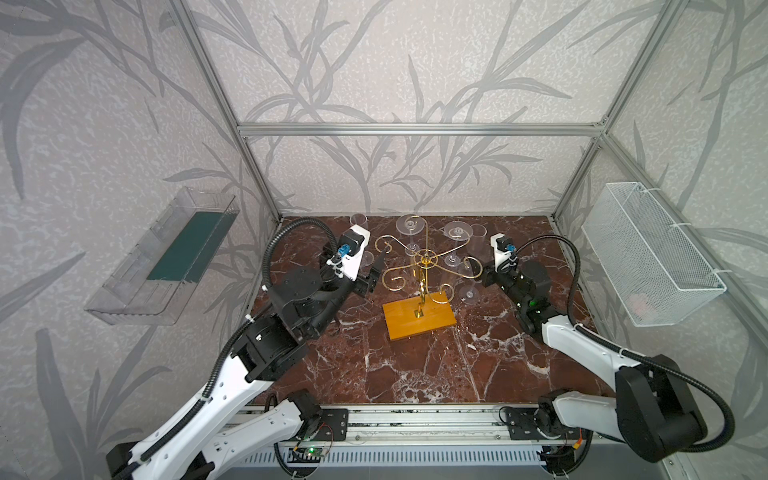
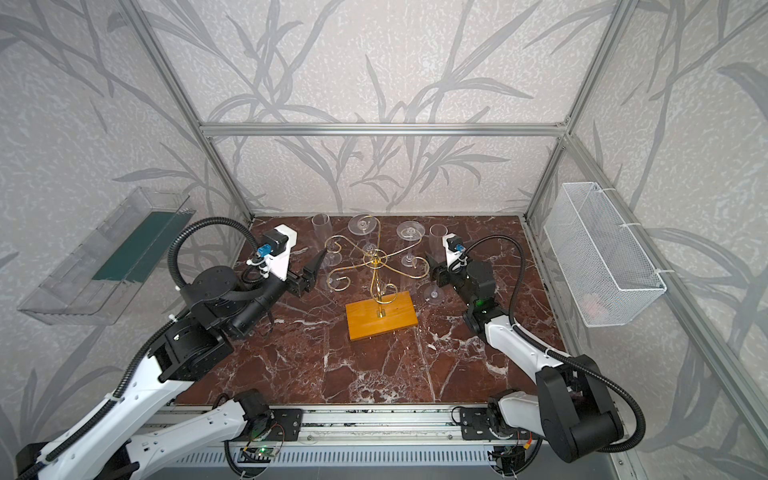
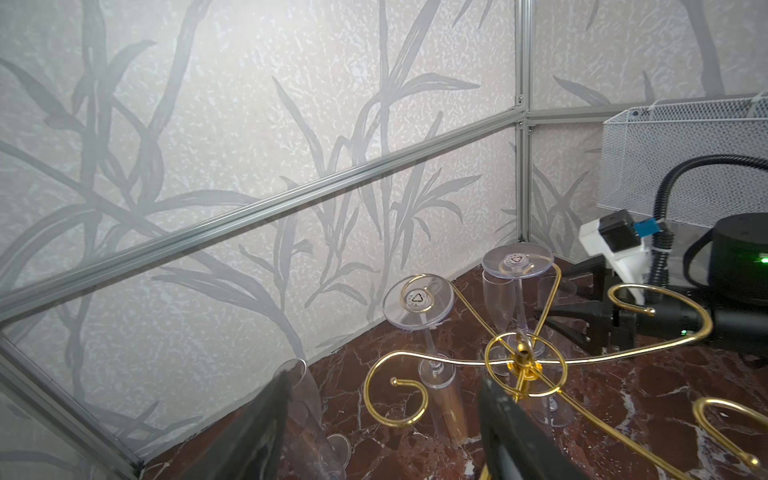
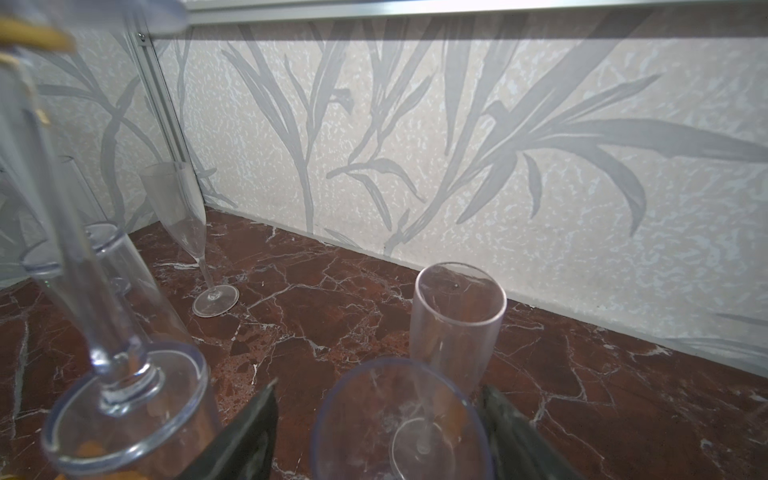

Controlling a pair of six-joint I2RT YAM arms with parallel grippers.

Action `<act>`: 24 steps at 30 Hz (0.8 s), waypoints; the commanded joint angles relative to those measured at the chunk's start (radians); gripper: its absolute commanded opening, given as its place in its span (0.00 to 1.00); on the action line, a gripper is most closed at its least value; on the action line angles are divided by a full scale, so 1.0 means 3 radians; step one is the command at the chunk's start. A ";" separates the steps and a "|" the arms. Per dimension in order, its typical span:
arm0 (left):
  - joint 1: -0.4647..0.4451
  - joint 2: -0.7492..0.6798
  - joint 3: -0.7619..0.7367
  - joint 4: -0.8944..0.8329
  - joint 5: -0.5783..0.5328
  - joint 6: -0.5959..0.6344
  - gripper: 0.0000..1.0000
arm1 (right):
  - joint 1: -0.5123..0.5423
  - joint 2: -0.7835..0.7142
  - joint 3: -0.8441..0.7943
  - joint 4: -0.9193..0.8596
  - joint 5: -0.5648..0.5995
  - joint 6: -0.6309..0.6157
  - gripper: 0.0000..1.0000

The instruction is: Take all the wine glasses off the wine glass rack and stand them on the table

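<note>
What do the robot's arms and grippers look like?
Left arm and right arm: white links, black joints, a black ribbed cable, a white wrist camera with blue plug. Left gripper and right gripper: black, tapered. Green light on the right.

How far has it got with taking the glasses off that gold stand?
Done: three standing glasses on the table. In hand: a fourth glass stands between the right gripper's open fingers, not gripped. Left: two hanging glasses, upside down on the stand; the left gripper is open nearby.

The rack [image 1: 419, 319] stands mid-table [image 1: 415, 374]; hanging glasses [image 1: 411, 226] occupy its far arms, and standing glasses [image 1: 469, 294] sit to its left and right.
</note>
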 commanded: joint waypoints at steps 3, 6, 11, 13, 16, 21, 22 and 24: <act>0.0586 0.0381 0.0395 0.0105 0.0411 0.0073 0.73 | -0.0015 -0.0500 0.0163 -0.0397 0.0170 -0.0037 0.77; 0.0915 0.0631 0.0587 0.0121 0.0672 -0.0118 0.73 | -0.0021 -0.0766 0.0336 -0.0850 0.0261 -0.0052 0.78; 0.1460 0.1104 0.1171 -0.0290 0.1403 -0.0963 0.73 | -0.0036 -0.1129 0.0626 -0.1542 0.0350 0.0086 0.79; 0.1645 0.1245 0.1285 -0.0362 0.1929 -0.1341 0.73 | -0.0036 -0.1257 0.0728 -0.1784 0.0330 0.0170 0.79; 0.1832 0.1468 0.1443 -0.0465 0.2689 -0.1816 0.73 | -0.0041 -0.1407 0.0858 -0.2099 0.0261 0.0281 0.79; 0.1950 0.1741 0.1561 -0.0646 0.3322 -0.2381 0.72 | -0.0041 -0.1608 0.0979 -0.2432 0.0022 0.0475 0.79; 0.1955 0.1764 0.1541 -0.0625 0.3383 -0.2463 0.72 | -0.0041 -0.1653 0.0983 -0.2494 -0.0047 0.0512 0.79; 0.1971 0.1815 0.1474 -0.0523 0.3508 -0.2671 0.72 | -0.0041 -0.1706 0.1033 -0.2645 -0.0133 0.0552 0.79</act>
